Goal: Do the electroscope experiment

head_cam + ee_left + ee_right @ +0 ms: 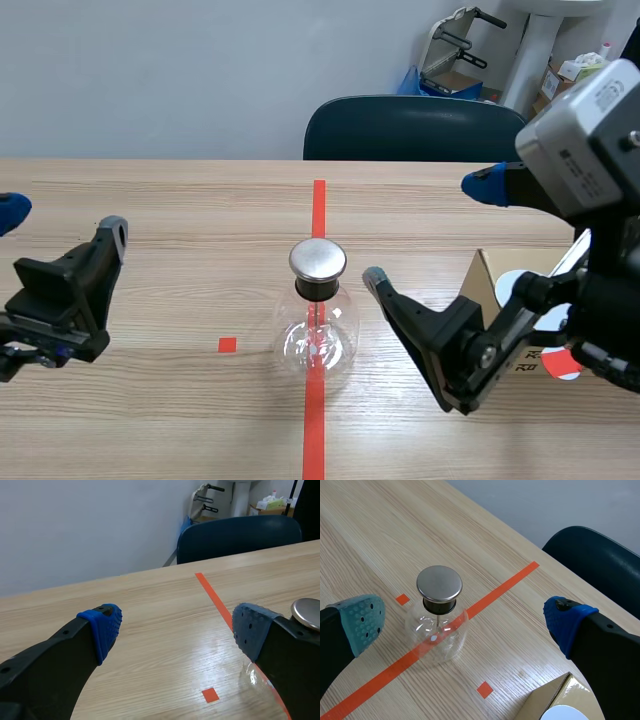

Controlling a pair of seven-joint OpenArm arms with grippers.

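On the wooden table, the electroscope stands upright on the centre tape line, its long axis vertical, just left of the wide-open right gripper, the nearer one, while the part-open left gripper sits well apart at the left.

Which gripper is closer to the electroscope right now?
The right gripper: one fingertip lies just beside the electroscope; the left gripper sits well off.

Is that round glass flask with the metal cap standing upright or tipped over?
Upright: the round glass flask stands on its base, metal cap on top.
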